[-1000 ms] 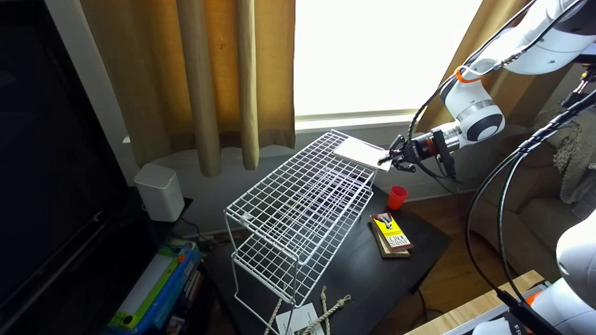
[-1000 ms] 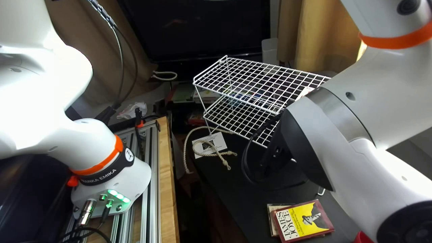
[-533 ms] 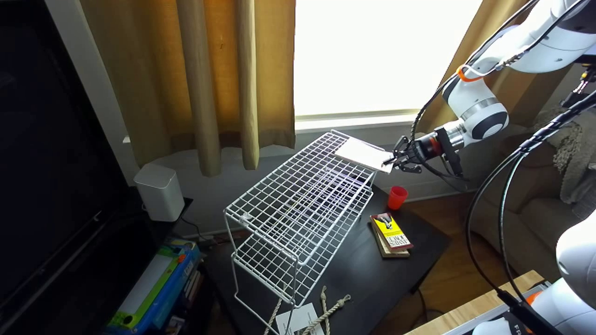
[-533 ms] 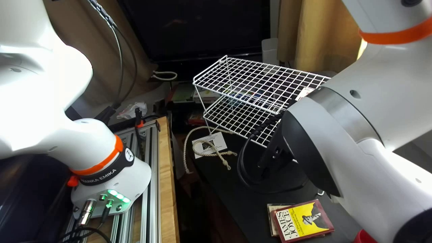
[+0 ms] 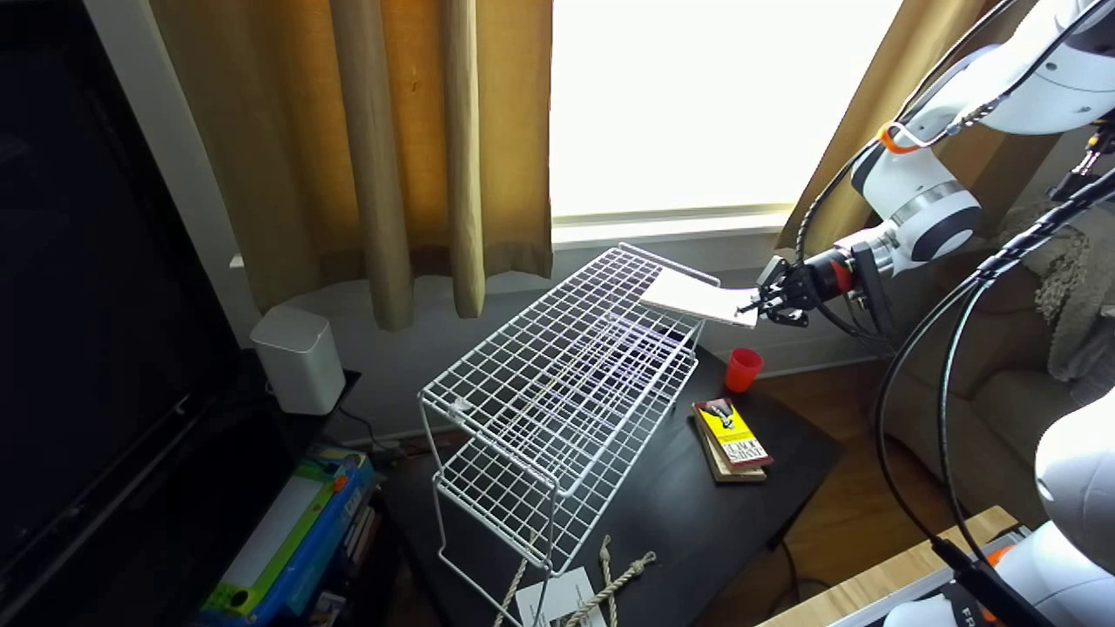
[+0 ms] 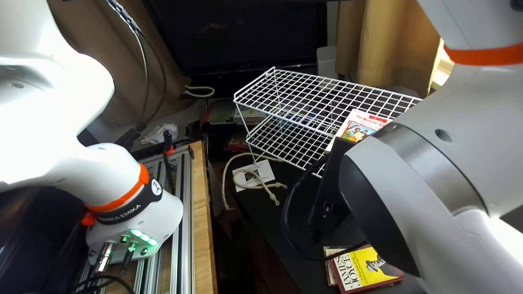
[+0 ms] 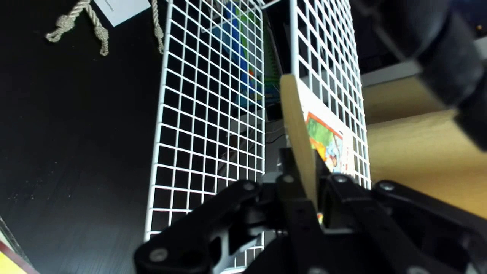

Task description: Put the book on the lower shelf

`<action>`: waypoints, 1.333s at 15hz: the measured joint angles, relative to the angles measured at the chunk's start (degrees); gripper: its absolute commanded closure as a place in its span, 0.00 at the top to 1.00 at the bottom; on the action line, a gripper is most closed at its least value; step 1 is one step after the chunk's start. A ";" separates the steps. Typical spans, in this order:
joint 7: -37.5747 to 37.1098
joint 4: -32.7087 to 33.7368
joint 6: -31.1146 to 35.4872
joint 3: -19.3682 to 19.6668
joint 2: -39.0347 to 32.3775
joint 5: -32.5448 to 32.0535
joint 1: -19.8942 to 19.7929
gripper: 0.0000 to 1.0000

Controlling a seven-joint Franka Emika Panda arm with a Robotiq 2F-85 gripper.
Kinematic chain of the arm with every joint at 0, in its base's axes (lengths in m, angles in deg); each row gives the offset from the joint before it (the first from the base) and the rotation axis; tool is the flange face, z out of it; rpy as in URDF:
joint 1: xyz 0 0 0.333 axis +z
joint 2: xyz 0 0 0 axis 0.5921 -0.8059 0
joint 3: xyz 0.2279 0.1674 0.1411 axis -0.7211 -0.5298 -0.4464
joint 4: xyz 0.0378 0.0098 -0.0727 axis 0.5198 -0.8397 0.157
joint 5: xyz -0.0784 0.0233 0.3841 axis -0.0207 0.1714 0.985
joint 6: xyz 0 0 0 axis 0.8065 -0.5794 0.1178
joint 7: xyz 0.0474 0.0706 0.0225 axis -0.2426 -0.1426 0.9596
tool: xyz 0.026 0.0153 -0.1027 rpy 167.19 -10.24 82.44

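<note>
The tool [image 7: 305,167] pinches the book [image 5: 692,297]; a red cup [image 5: 743,371] stands upright, contents unclear

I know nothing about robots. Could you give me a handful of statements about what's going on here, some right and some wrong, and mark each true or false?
1. The robot's hand is gripping a book by one end. True.
2. The book has been put away. False: the hand has it up near the top wire grid, not on the lower shelf.
3. The yellow-covered paperback lies on a second book. True.
4. The cup in view is blue. False: it is a red cup.
5. Some rope lies across a white card. True.
</note>
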 measured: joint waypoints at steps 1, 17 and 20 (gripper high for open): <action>2.70 -0.32 -0.68 0.23 0.00 -1.47 -0.47 0.03; 31.44 -1.84 -11.85 0.70 -0.94 -26.01 -3.94 0.03; 29.99 -1.80 -11.78 0.78 -1.79 -27.96 -4.03 0.03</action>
